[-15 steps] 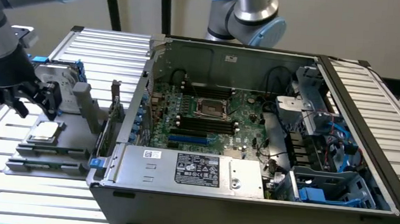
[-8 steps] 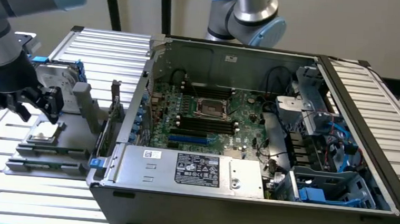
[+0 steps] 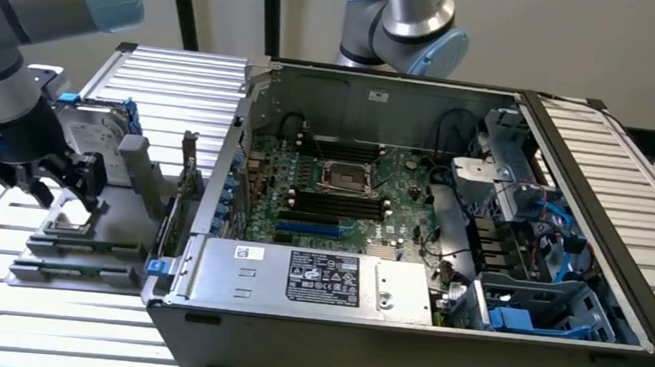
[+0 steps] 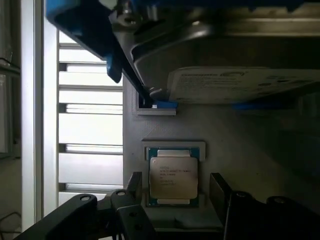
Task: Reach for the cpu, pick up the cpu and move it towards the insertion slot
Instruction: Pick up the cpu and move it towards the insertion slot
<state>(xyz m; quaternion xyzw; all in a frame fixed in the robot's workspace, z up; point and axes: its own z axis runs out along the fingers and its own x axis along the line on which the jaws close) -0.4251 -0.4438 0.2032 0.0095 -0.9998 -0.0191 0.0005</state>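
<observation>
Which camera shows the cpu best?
The wrist view: the cpu lies face-up, print visible, with the open jaws either side. In the exterior view it is only a small, glare-washed square beneath the jaws.

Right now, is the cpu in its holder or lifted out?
In. The cpu lies flat in the recess of the grey holder; the open gripper straddles it with gaps either side.

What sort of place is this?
Probably a robotics lab bench for computer assembly: an open black desktop case, its green motherboard exposed, and a small silver-grey square cpu in a grey fixture.
</observation>
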